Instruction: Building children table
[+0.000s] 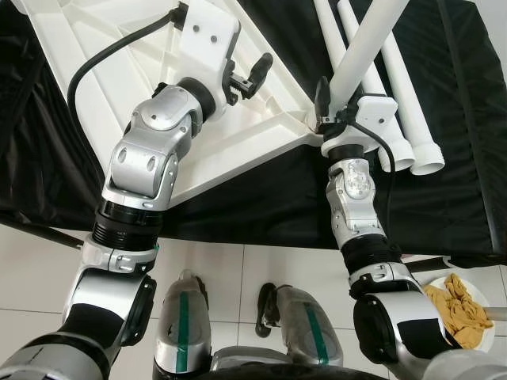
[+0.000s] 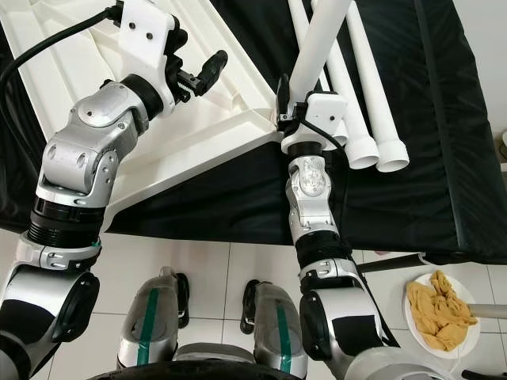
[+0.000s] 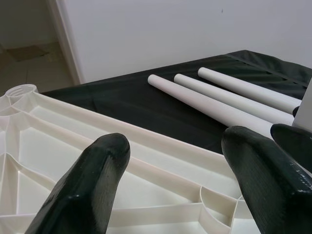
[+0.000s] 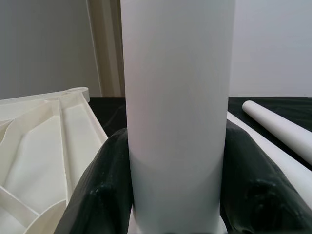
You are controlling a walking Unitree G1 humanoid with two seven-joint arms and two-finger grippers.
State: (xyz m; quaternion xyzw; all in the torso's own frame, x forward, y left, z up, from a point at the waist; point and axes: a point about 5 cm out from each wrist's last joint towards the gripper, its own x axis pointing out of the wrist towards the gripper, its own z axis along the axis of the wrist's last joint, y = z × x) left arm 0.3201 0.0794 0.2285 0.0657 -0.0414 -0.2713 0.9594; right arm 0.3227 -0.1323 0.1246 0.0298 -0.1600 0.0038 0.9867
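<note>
So the robot's standing at a table draped in a black cloth (image 1: 261, 198), and the white plastic tabletop (image 1: 103, 55) of the kiddie table is lying on it upside down, ribs facing up. The right pincer (image 4: 175, 161) is clamped tight around a white table leg (image 4: 178, 97), one black finger on each side. It's got the leg standing tilted, with the bottom end right at the near corner of the tabletop where the socket is. Can't tell if it's actually seated in there or just touching.

The left pincer (image 3: 190, 180) is wide open with nothing in it, hovering just over the ribbed underside of the tabletop, not far from that same corner.

Three more loose legs (image 1: 396, 95) are lying side by side on the cloth just to the right of the held one, ends pointing toward the robot.

Down on the tiled floor (image 1: 230, 269) by the robot's right side there's a white plate (image 2: 416, 328) with some crumpled yellowish stuff on it; I can't make out what it is.
</note>
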